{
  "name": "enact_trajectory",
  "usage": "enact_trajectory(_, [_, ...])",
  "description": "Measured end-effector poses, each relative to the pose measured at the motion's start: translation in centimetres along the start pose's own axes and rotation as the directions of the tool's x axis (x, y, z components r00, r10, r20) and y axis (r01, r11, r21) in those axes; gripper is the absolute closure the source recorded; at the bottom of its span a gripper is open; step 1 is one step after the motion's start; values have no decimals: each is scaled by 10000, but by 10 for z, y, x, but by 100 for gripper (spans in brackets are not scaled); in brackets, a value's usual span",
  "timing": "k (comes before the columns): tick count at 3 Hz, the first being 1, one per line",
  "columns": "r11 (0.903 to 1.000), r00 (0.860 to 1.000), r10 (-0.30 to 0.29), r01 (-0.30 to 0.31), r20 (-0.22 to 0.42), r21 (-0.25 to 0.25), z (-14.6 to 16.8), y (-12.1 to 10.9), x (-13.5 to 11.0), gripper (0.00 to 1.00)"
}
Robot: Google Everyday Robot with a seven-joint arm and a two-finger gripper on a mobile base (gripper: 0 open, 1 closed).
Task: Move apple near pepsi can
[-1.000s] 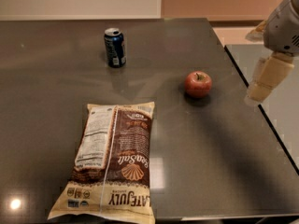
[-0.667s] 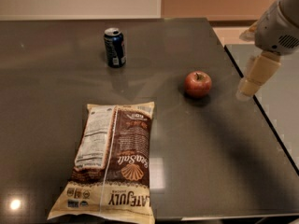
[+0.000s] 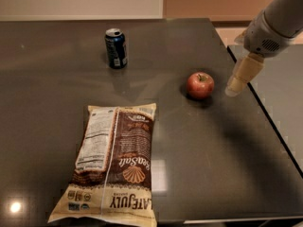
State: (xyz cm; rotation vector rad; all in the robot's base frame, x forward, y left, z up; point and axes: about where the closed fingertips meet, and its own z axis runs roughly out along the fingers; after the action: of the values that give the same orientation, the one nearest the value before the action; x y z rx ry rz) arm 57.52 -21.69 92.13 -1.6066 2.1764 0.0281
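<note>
Claw point(image 3: 235, 86) has dropped in closer, now just right of apple point(image 3: 200, 85); open or closed, cannot tell. Apple sits untouched on tabletop point(image 3: 199, 164), well apart from pepsi can point(image 3: 116, 48). Grasp not yet made, approach looks nearly done.

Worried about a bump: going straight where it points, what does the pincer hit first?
Probably the table just right of the apple; the pincer hangs there pointing down, depth unclear.
</note>
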Motion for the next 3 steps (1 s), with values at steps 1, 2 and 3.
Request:
enact_trajectory(1, [9995, 9995, 241, -237, 196, -184, 24, -7, -2, 0])
enact_trajectory(2, [9978, 9982, 414, -391, 429, -532, 47, -4, -9, 0])
enact_trajectory(3, [9955, 9968, 409, -347, 692, -883, 64, 5, -20, 0])
